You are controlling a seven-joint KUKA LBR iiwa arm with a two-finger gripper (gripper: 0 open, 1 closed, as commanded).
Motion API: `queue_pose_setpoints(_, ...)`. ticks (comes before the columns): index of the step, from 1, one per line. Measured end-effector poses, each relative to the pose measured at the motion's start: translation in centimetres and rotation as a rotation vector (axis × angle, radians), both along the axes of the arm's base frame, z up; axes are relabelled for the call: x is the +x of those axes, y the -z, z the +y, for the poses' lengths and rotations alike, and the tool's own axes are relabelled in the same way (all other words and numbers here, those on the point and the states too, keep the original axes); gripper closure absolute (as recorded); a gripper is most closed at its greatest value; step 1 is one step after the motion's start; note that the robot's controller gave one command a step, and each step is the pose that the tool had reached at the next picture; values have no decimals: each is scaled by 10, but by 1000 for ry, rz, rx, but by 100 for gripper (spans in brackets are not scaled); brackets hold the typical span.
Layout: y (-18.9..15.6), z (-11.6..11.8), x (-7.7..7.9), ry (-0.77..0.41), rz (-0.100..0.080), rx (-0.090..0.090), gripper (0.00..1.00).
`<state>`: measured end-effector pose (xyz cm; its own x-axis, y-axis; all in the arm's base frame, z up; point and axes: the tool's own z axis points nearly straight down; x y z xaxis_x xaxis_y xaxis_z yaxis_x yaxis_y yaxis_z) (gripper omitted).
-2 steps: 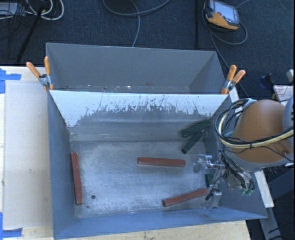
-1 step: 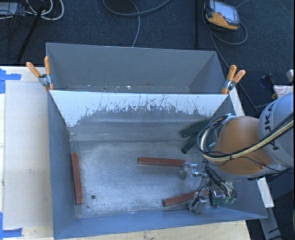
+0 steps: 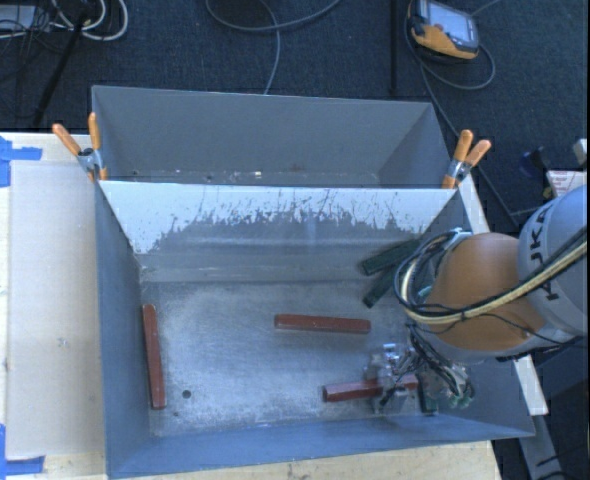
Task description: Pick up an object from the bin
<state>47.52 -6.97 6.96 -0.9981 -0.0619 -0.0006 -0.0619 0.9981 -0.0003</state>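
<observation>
Gripper point(image 3: 407, 380) low in the bin's point(image 3: 275, 148) near-right corner, at the right end of a red-brown bar point(image 3: 347, 392) lying flat on the floor. Clenched or released: cannot tell, the wrist cables hide it.

Risks (judged): the bar is thin and flat and would be taken only at its end, so it may pivot or slip on lifting. The walls are close here, so the wrist could scrape one. The two other reddish bars lie apart and should not interfere.

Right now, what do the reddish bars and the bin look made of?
Left bar, middle bar, front-right bar: reddish-brown, likely wood or matte plastic; flat dull colour, no glint. Bin: grey sheet metal, matte; floor scuffed pale, back wall streaked with scratches.
</observation>
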Motion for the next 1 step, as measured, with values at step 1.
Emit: queue_pose_setpoints(1, -144, -41, 8, -170, -7, -3, 100)
